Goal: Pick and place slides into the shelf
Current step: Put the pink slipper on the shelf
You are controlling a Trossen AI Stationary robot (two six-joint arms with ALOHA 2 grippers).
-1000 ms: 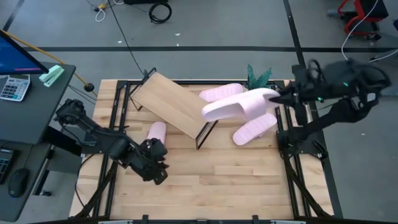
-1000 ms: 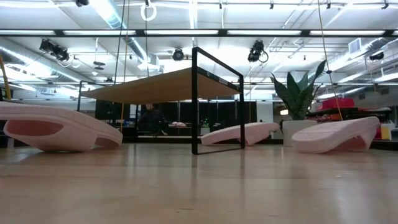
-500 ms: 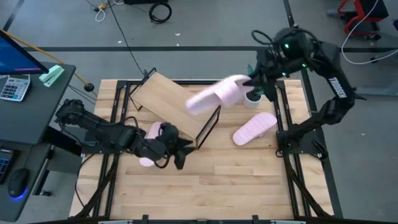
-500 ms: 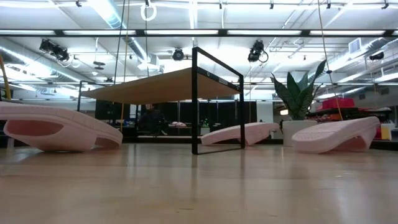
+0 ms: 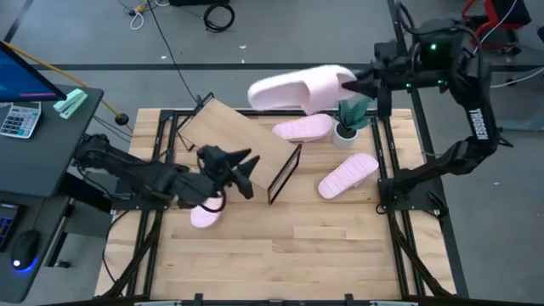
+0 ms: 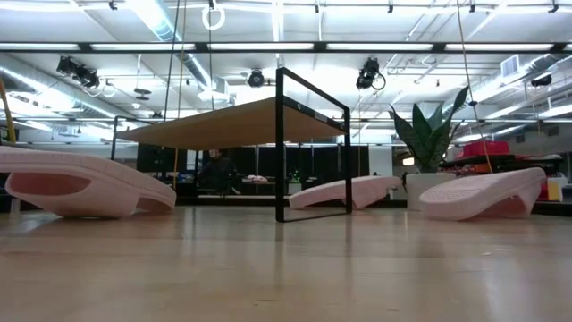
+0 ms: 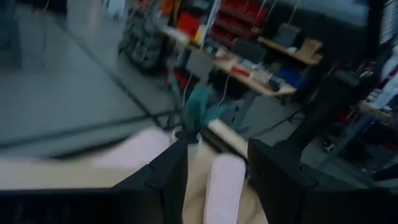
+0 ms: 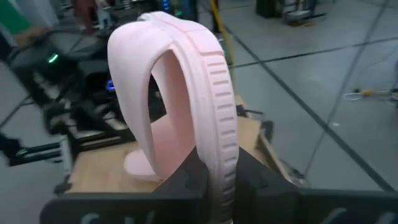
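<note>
The shelf, a light plank on black wire end frames, stands askew on the table's far left; the low view shows it from the side. Three pale pink slides lie sole-up on the table: one by my left arm, one beside the plant, one at the right. My right gripper is shut on the fourth slide, high over the table's far edge. My left gripper is open, beside the shelf's right end frame, touching nothing. A slide shows beyond its fingers. My right gripper pinches one end of the slide's sole between its two fingers, coming level from the table's right side. The slide is lifted clear and turned on its edge. Its strap loop stands out past the fingers toward the table's left.
A small potted plant stands at the far right of the table, below the lifted slide. A desk with a calculator sits off the table's left edge. Bare tabletop spreads along the near side.
My right gripper has carried the slide from over the table's right side toward the far edge and up, keeping it pointing left. My left gripper has risen from the near middle of the table and moved toward the far side, to the shelf's end frame.
</note>
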